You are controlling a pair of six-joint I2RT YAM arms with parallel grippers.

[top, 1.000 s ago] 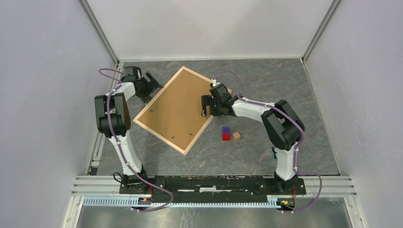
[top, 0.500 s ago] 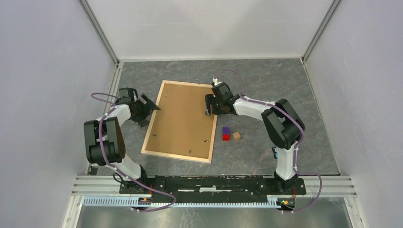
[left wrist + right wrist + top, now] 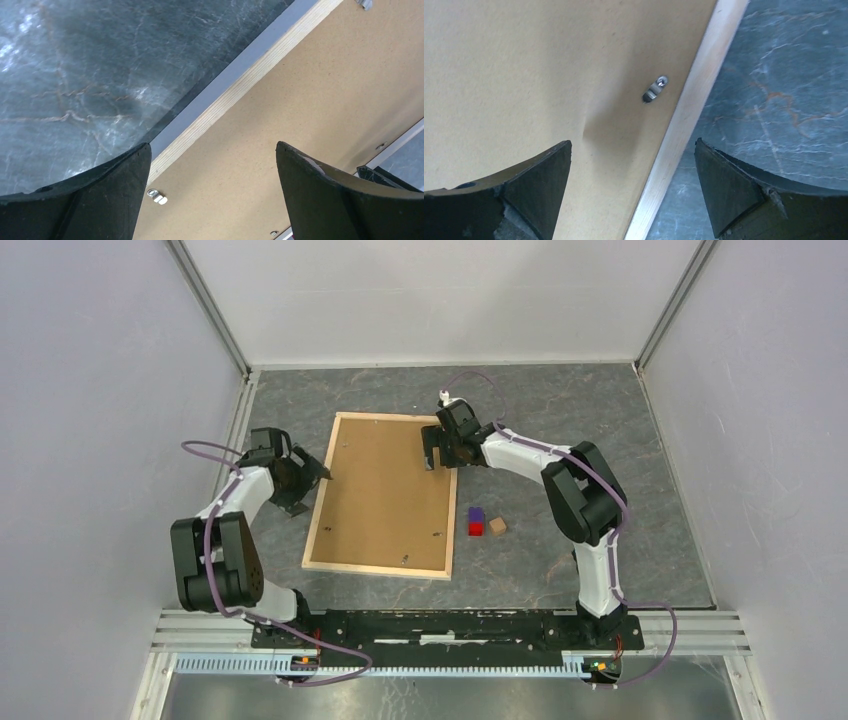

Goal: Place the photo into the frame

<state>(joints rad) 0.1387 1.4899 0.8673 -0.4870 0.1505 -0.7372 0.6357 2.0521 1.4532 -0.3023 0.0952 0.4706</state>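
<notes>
The frame (image 3: 375, 571) now lies flat and back-up on the worktop (image 3: 560, 410), between the two arms, its long sides running almost straight away from you. A second ago it sat skewed on a diagonal with one corner pointing at the far wall, so it has been swung round and squared up. Its brown backing board (image 3: 385, 495) fills the opening, and a small metal turn clip (image 3: 655, 88) shows near the right slat. The photo appears in no view. You cannot tell from here whether it already sits under that board, so treat the loading as unconfirmed. Your left pincer (image 3: 312, 485) has drawn back toward the near side as the frame turned. It now hangs at the left slat with its fingers spread wide and nothing between them. Your right pincer (image 3: 432, 452) has followed the frame's far right corner and hangs over it, straddling the right slat, also spread wide and empty. Whether either one touches the wood is not clear. With both pincers off the frame, the repositioning looks finished, and the clips are probably the next concern. A small purple-and-red block (image 3: 476, 522) and a wooden cube (image 3: 497, 526) sit just beyond the right slat, so mind them on any sweep along that side.
</notes>
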